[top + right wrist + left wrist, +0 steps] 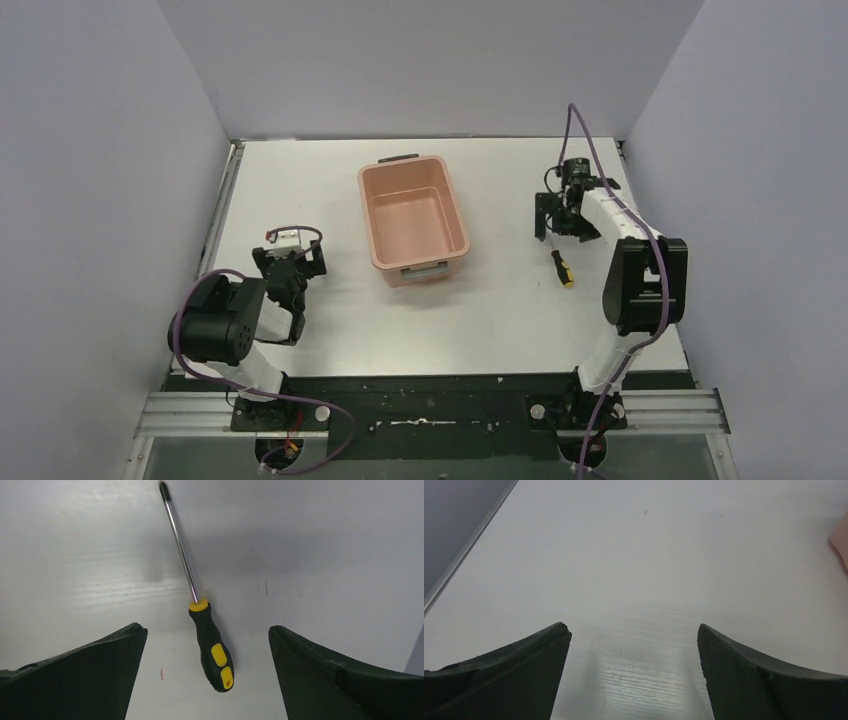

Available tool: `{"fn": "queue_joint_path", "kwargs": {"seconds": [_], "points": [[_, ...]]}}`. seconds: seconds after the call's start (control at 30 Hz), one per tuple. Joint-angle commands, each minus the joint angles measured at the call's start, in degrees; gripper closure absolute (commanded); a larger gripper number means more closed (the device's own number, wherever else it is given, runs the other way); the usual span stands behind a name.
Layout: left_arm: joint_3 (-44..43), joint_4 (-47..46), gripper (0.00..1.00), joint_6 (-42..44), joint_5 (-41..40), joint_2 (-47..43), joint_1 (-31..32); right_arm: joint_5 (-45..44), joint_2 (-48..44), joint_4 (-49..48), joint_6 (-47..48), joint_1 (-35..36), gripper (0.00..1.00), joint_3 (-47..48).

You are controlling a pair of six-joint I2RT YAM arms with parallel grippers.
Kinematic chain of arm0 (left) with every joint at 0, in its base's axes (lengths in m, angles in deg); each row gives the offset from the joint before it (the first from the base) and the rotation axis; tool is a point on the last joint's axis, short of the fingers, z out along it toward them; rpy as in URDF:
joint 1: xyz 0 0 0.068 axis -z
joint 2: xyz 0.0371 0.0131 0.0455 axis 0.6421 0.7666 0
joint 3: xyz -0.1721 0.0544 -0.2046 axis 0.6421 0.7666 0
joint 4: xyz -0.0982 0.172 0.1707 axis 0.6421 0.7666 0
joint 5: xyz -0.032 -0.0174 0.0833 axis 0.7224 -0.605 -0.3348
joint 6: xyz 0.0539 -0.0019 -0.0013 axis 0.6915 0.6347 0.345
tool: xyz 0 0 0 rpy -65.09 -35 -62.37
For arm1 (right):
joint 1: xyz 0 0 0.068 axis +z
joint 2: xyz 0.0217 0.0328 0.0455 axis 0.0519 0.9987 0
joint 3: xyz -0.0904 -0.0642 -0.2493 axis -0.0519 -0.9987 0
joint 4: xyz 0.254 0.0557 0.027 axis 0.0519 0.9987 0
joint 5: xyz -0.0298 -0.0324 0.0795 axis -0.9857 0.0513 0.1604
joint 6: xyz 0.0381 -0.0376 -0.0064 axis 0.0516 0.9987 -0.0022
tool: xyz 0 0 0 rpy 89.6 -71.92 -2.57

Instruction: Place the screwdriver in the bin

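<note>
The screwdriver (561, 268) lies flat on the white table, right of the bin, with its black handle and yellow end toward the near edge. In the right wrist view the screwdriver (212, 647) lies with its handle between my fingers and its thin shaft pointing away. My right gripper (562, 224) (207, 635) is open above it, not touching it. The salmon-pink bin (456, 206) stands empty at the table's middle back. My left gripper (292, 257) (634, 635) is open and empty over bare table, left of the bin.
Grey walls close in the table on the left, back and right. A metal rail (222, 215) runs along the left table edge. Purple cables (590, 150) loop off both arms. A pink corner of the bin (841, 540) shows at the right edge of the left wrist view.
</note>
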Motion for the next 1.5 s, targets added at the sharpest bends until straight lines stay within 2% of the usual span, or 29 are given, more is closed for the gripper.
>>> {"fn": "queue_joint_path", "kwargs": {"seconds": [0.0,0.1,0.17,0.23,0.33,0.4,0.43,0.57,0.7,0.8,0.87,0.97,1.03,1.13,1.27,1.47], "points": [[-1.53,-1.2,0.03,0.77,1.32,-1.18,-0.37,1.42,1.84,0.25,2.53,-1.28,0.01,-5.23],[-1.53,-1.15,0.03,0.83,1.32,-1.23,-0.42,1.56,4.43,-1.95,2.67,-2.56,0.08,-9.18],[-1.53,-1.19,0.03,0.77,1.34,-1.22,-0.45,1.56,5.68,-2.76,2.59,-2.88,0.18,-11.27],[-1.53,-1.13,0.03,0.78,1.37,-1.18,-0.43,1.56,6.88,-3.22,2.66,-2.98,0.36,-12.3],[-1.53,-1.09,0.03,0.75,1.4,-1.16,-0.45,-1.26,7.71,-2.35,3.72,-3.07,0.78,-10.75],[-1.53,-1.13,0.03,0.8,1.39,-1.22,-0.4,-2.46,7.94,0.58,5.01,-3.01,0.96,-6.38],[-1.53,-1.06,0.03,0.76,1.39,-1.23,-0.37,-3.04,7.64,2.6,5.28,-3.02,1.0,-3.79],[-1.53,-1.06,0.03,0.82,1.41,-1.15,-0.4,-3.45,5.07,11.93,4.81,-2.83,1.0,8.95],[-1.54,-1.04,0.03,0.8,1.49,-1.22,-0.45,-2.98,4.74,22.57,0.5,-2.45,1.0,25.06],[-1.57,-1.03,0.03,0.76,1.52,-1.22,-0.54,-1.63,5.67,27.54,-4.03,1.15,1.0,34.57],[-1.61,-1.04,0.03,0.83,1.5,-1.23,-0.54,0.36,4.88,25.88,-7.39,6.24,1.0,36.85],[-1.61,-1.04,0.03,0.75,1.55,-1.2,-0.46,6.91,3.71,18.4,-13.6,15.38,1.0,36.28],[-1.61,-1.0,0.03,0.75,1.64,-1.19,-0.46,7.8,3.9,10.88,-16.84,22.61,1.0,35.8],[-1.61,-0.95,0.03,0.74,1.64,-1.23,-0.57,7.56,6.89,5.83,-19.56,32.34,1.0,38.95],[-1.62,-0.88,0.03,0.72,1.82,-1.16,-0.59,2.51,13.42,6.48,-20.04,38.55,1.0,45.31],[-1.61,-0.9,0.03,0.7,1.86,-1.19,-0.63,-6.88,19.61,6.33,-20.71,42.24,1.0,40.86]]}}
